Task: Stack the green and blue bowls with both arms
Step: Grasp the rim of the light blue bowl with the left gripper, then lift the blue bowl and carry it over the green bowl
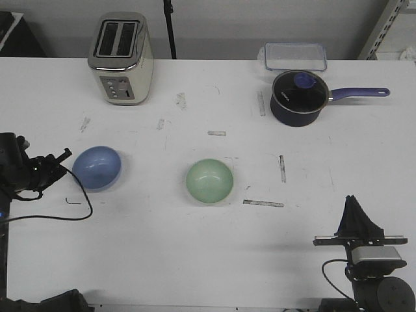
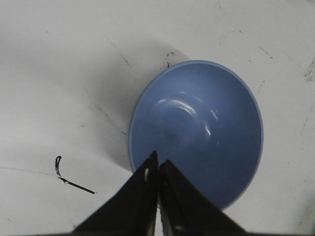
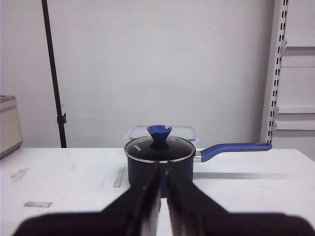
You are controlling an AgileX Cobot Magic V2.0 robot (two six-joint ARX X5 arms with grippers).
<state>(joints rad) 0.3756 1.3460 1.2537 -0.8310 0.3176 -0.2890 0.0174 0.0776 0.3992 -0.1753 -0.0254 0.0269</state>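
The blue bowl (image 1: pixel 97 167) sits on the table's (image 1: pixel 195 260) left side, well apart from the green bowl (image 1: pixel 209 181) in the middle. The left gripper (image 2: pixel 158 164) hangs just over the blue bowl's near rim, its tips pressed together and holding nothing. It should open up, then pinch the rim firmly. The right gripper (image 3: pixel 162 169) waits far away, tips nearly together too, facing the saucepan (image 3: pixel 158 160).

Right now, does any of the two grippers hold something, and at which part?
Nothing is held. The left gripper is shut above the rim of the blue bowl, gripping nothing. The right gripper is shut and empty, far from the green bowl.
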